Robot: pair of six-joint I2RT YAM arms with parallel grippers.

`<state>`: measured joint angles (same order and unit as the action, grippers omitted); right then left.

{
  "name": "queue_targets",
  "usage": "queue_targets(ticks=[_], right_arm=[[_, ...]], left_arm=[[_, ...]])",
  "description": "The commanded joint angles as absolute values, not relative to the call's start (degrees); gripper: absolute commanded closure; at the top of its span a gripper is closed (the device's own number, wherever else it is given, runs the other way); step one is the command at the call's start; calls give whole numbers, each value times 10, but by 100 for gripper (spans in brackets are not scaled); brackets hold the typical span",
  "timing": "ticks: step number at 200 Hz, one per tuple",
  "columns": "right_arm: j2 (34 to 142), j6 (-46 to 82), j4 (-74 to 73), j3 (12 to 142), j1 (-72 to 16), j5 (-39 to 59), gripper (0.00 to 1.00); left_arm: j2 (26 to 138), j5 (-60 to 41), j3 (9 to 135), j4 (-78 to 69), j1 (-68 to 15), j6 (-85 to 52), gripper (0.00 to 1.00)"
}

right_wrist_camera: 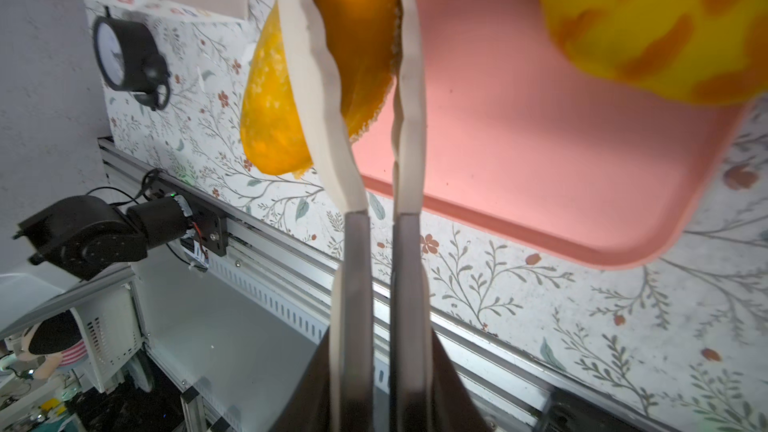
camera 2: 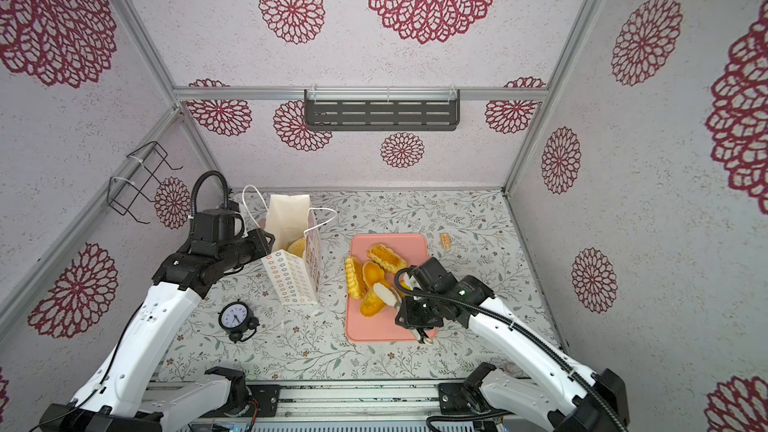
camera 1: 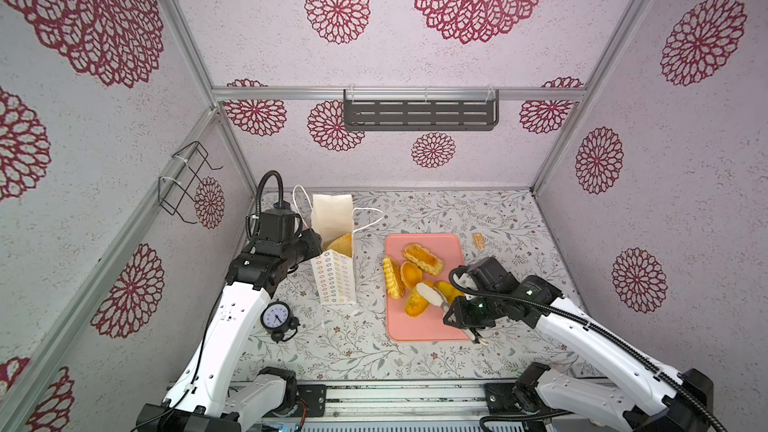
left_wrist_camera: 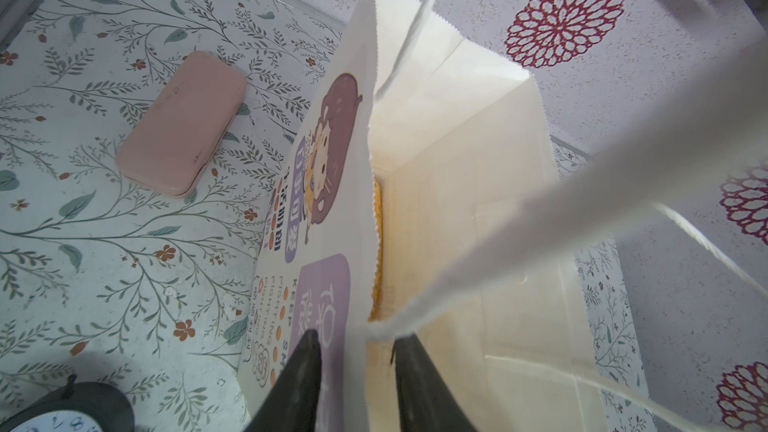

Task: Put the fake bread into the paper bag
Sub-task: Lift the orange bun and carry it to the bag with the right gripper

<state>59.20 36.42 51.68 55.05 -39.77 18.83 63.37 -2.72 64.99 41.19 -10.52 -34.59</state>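
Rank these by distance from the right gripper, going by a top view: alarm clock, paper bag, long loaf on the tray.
From the right gripper, shut on the tongs, in a top view:
1. Long loaf: on the pink tray, just beyond the gripper.
2. Paper bag: standing left of the tray.
3. Alarm clock: farthest left, past the bag.

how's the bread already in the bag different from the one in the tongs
The bread in the bag is pale golden; the clamped bread is darker orange. The bagged one sits inside the paper bag; the clamped one is pinched between the white tips of the tongs over the pink tray. Both are toy pastries.
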Motion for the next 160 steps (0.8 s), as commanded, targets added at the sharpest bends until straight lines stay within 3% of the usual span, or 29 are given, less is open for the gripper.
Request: queue_targets(ticks=[1, 17, 51, 82, 160], right_arm=[[577, 318, 545, 637, -377, 157, 74], [589, 301, 544, 690, -369, 144, 74], [636, 276, 501, 779, -369, 118, 74], [702, 269, 439, 850, -370, 118, 74], [905, 210, 451, 1135, -430, 106, 75]], left_arm=[[635, -27, 663, 400, -109, -354, 67], [632, -27, 665, 402, -109, -355, 67], [624, -25, 670, 412, -109, -355, 54], [623, -19, 682, 429, -109, -350, 52], [613, -5, 678, 450, -109, -350, 70]])
